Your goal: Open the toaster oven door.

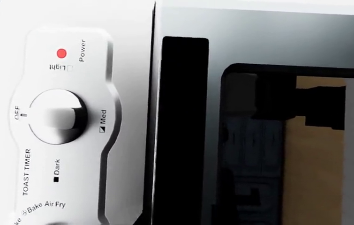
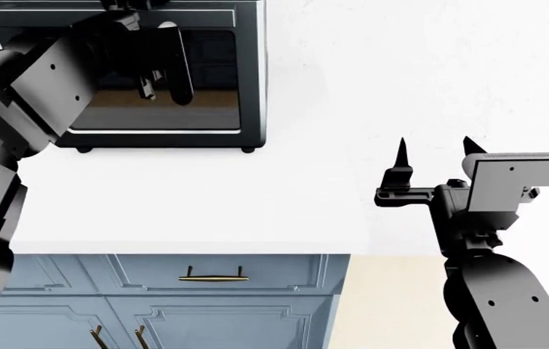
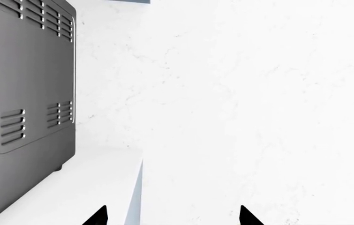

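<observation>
The toaster oven stands on the white counter at the far left. Its door, black-framed with a glass window, looks closed. My left gripper hangs right in front of the glass; its two fingers show apart and hold nothing. The left wrist view is very close to the oven's silver control panel with the timer knob and the door's window; the dark fingertips just show at its bottom edge. My right gripper is open and empty, well to the right of the oven. The oven's vented side panel shows in the right wrist view.
The white counter ends in a front edge above blue cabinet drawers with brass handles. A white wall lies behind and to the right of the oven. My left arm covers the oven's left part.
</observation>
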Controlling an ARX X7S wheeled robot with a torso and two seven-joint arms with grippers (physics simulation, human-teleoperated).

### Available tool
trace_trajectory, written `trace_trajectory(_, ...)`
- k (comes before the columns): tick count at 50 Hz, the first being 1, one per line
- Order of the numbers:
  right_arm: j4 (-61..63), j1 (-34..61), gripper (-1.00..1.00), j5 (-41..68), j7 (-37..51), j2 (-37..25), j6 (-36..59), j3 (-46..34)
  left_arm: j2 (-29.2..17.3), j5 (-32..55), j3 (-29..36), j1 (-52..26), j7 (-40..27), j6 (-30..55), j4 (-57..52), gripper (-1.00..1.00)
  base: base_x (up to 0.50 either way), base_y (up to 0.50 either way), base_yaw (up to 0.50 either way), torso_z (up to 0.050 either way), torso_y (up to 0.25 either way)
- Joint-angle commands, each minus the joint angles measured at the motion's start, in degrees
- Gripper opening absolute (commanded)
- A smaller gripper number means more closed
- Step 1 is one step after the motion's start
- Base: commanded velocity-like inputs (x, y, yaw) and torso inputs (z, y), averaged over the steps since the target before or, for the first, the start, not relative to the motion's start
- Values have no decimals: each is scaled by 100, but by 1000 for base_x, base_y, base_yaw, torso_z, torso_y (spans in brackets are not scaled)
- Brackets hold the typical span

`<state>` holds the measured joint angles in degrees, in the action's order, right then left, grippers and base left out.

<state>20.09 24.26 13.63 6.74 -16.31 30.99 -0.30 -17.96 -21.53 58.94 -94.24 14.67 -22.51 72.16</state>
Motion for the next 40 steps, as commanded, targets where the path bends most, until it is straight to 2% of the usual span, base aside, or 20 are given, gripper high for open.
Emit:
trace_trajectory(1, -12, -20, 100, 23, 24, -3, -41, -9, -261, 54, 250, 269, 100, 193, -786, -100, 0, 0, 0, 0, 0)
trace_trajectory(10, -1, -36, 100, 65, 38, -2, -71, -2, -1022, 222, 49, 807, 575, 964, -2746, -100, 0, 0, 0, 0, 0)
trace_trajectory(23, 34, -22, 100, 115, 61, -28, -59, 2, -1614, 386, -86, 1236, 952, 1521, -4269, -100, 0, 0, -1, 0, 0)
trace_trajectory(40, 95, -8, 100, 181, 88, -38, -60, -19, -2681, 687, -221, 2050, 1527, 2506, -6563, -100, 0, 0, -2, 0, 0)
